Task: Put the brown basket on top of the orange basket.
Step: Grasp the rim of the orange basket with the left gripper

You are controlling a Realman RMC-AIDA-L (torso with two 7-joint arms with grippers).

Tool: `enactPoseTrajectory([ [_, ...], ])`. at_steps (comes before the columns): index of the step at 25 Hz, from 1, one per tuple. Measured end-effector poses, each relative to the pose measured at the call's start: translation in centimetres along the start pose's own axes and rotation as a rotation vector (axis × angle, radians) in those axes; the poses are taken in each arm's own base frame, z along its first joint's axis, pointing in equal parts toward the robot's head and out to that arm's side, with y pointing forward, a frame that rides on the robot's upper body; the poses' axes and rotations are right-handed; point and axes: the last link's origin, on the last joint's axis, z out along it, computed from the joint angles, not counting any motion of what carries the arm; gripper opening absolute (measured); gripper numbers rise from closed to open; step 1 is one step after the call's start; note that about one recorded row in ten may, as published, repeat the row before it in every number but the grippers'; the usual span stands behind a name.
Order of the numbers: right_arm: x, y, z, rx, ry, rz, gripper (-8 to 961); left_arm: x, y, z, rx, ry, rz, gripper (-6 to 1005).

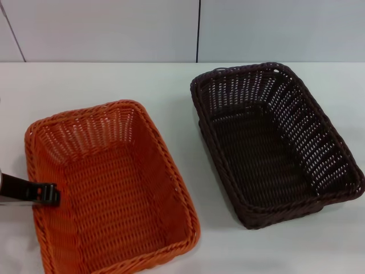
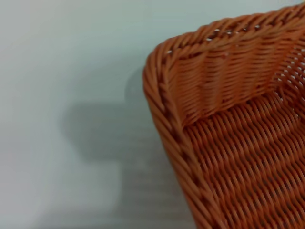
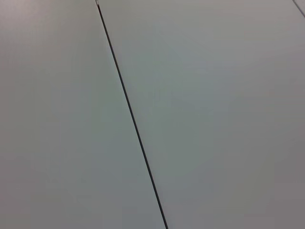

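Observation:
The orange basket [image 1: 114, 188] sits empty on the white table at the front left. The brown basket [image 1: 268, 142] sits empty on the table at the right, a gap of bare table apart from it. My left gripper [image 1: 48, 194] comes in from the left edge and hangs at the orange basket's left rim. The left wrist view shows one corner of the orange basket [image 2: 228, 119] with its braided rim, close up. My right gripper is out of view; its wrist view shows only a pale surface with a dark seam [image 3: 131, 119].
The white table [image 1: 171, 85] runs back to a pale wall with a dark vertical seam [image 1: 199, 28]. A strip of bare table lies between the two baskets and behind them.

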Motion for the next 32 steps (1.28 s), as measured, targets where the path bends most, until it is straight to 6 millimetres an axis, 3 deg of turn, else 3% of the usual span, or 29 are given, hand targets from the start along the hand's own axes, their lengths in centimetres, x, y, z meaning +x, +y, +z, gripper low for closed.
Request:
enactPoseTrajectory([
  [3,0.0,0.0,0.0,0.000,-0.001,0.000,816,0.2,0.0,0.0,0.004,0.007,0.009,507],
  [7,-0.1,-0.1,0.0,0.002,-0.004,-0.001,816,0.3,-0.1,0.1,0.011,0.002,0.016,299],
  [12,-0.1,-0.1,0.0,0.004,-0.006,-0.001,816,0.3,-0.4,0.1,0.036,0.002,0.027,205],
  [16,-0.1,-0.1,0.0,0.005,-0.005,0.000,815,0.6,-0.6,-0.1,0.038,0.007,0.058,205],
  [27,-0.1,-0.2,-0.2,0.012,-0.006,-0.001,815,3.6,-4.7,-0.9,-0.070,0.050,0.158,191],
  [32,-0.3,-0.4,-0.3,0.019,-0.017,-0.001,815,4.5,-5.2,-0.9,-0.109,0.040,0.216,182],
])
